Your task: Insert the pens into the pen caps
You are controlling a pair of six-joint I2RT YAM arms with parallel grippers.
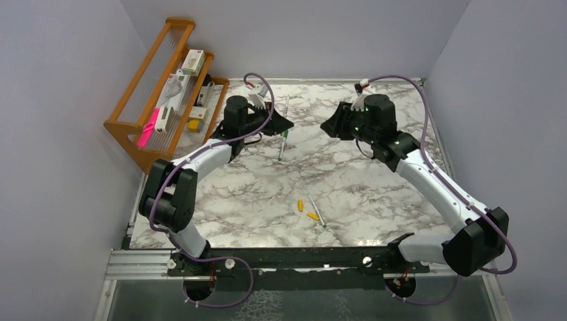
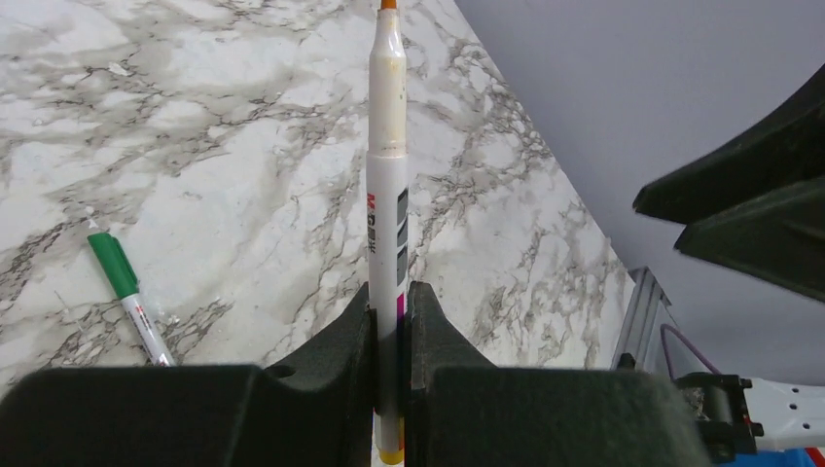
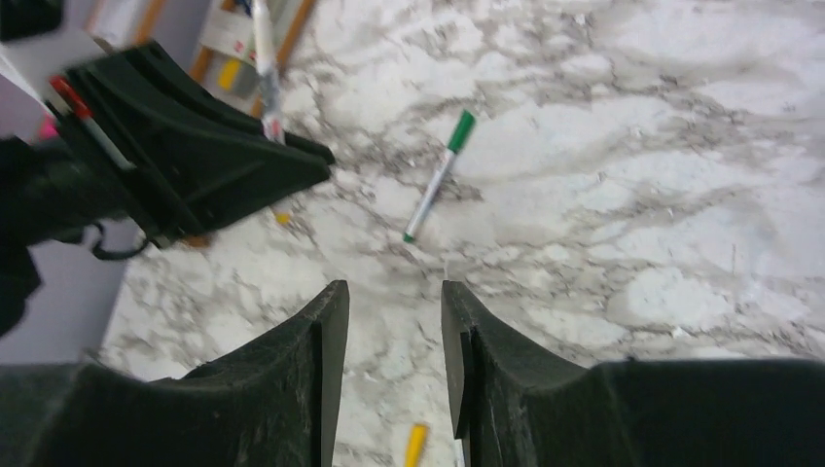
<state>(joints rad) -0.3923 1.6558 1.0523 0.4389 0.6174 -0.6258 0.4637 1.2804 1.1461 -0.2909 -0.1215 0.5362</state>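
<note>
My left gripper [image 1: 282,125] [image 2: 391,302] is shut on a pale pen [image 2: 387,185] with an orange tip, held above the table and pointing at the back wall. It also shows in the right wrist view [image 3: 263,58]. A second pen [image 1: 283,143] [image 2: 125,287] [image 3: 438,180] lies on the marble just below it, with the dark green cap [image 3: 461,127] on its end. A third pen [image 1: 317,211] lies mid-table beside two yellow-orange caps [image 1: 300,204] [image 1: 312,215]; one of these caps [image 3: 415,445] shows under my right gripper [image 1: 327,128] [image 3: 394,302]. The right gripper is open, empty and faces the left one.
A wooden rack [image 1: 127,130] stands against the left wall with boxes and a pink marker [image 1: 148,127]. The white side and back walls close in the marble table [image 1: 374,187]. A metal rail [image 1: 140,262] runs along the near edge.
</note>
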